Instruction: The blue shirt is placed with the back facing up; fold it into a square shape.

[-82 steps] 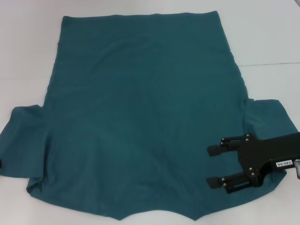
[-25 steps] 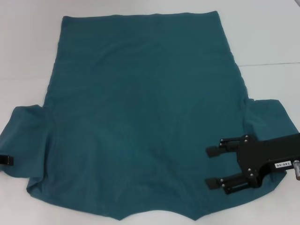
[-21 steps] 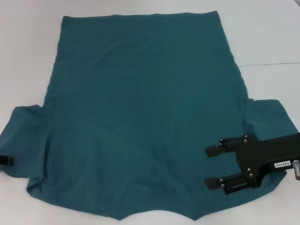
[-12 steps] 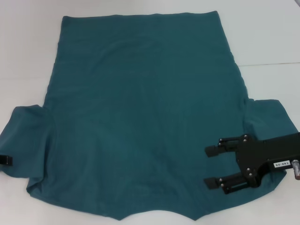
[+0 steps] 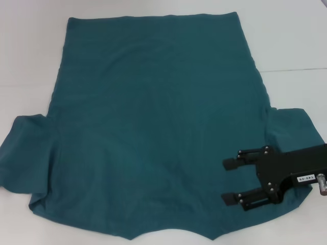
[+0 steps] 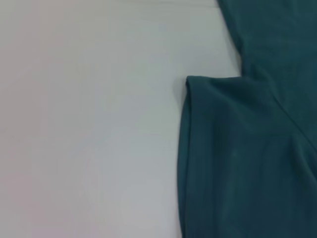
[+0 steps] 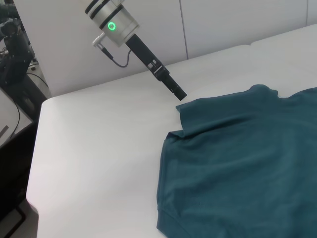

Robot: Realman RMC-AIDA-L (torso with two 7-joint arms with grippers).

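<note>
The blue shirt (image 5: 158, 127) is spread flat on the white tabletop (image 5: 291, 41), its straight hem at the far end and its sleeves splayed out at the near corners. The right gripper (image 5: 229, 180) is held over the shirt's near right part, beside the right sleeve, with its two black fingers (image 5: 231, 163) set well apart.

The light is bright and even, and it seems to come from above. The white table (image 5: 291, 30) looks pale and washed out, with a faint pink tint in the left wrist view. Shadows are soft and thin; a small dark one lies under the right gripper (image 5: 231, 180). The blue shirt (image 5: 153, 127) looks dull, with no shine. The left wrist view is a bit blurry.
</note>
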